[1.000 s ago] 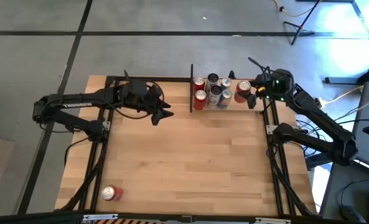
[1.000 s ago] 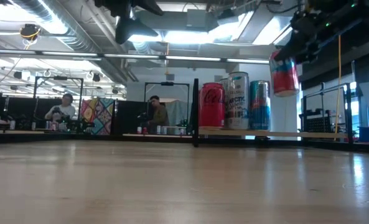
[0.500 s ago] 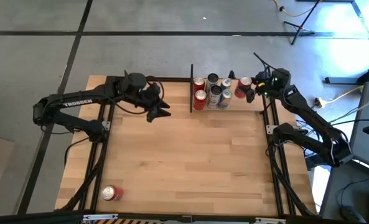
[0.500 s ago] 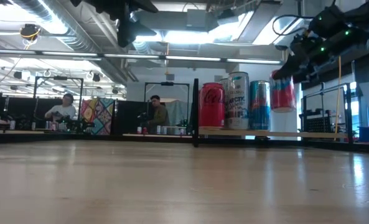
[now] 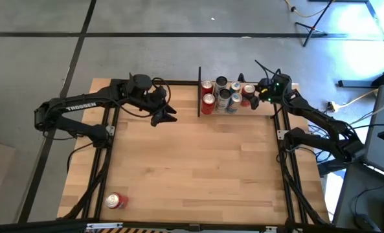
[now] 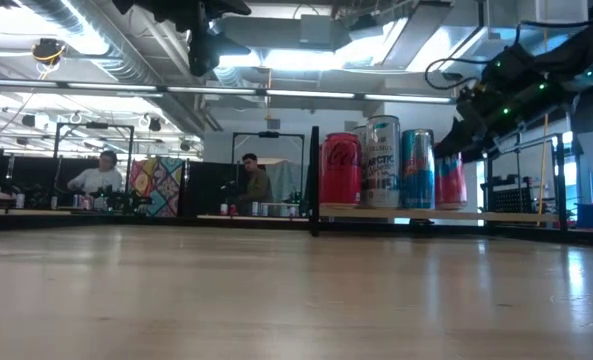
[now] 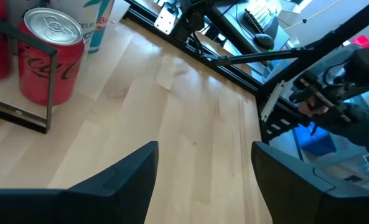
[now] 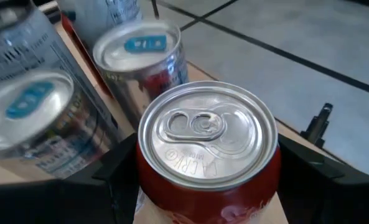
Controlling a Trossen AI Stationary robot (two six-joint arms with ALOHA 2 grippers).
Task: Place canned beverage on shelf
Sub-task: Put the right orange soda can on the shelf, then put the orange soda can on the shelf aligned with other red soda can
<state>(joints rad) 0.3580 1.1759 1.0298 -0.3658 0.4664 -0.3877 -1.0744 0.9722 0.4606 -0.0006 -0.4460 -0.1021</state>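
Note:
My right gripper (image 5: 252, 94) is shut on a red canned beverage (image 8: 208, 140) at the right end of the shelf, beside the cans standing there. In the low view the red can (image 6: 450, 181) is upright with its base at about the shelf's wooden floor (image 6: 476, 214); whether it rests there I cannot tell. The shelf's black side panel (image 5: 199, 91) stands at its left end. My left gripper (image 5: 168, 112) is open and empty, above the table left of the shelf. My right gripper pinches the red can's side wall (image 8: 148, 180), just below the top rim, between its two fingers (image 8: 119, 167). The fingers come slanting down from the table's right side. The can stays upright, level with the shelved cans.
Several cans stand in the shelf: two red ones (image 5: 208, 99) by the side panel, silver and blue ones (image 5: 225, 97) next to them. Another red can (image 5: 116, 200) stands upright near the table's near left corner. People sit in the room behind (image 6: 253, 186).
My right gripper has gone down and toward the table's left with the red can, bringing it from above the shelf down level with the standing cans at the shelf's right end. The can has stayed upright.

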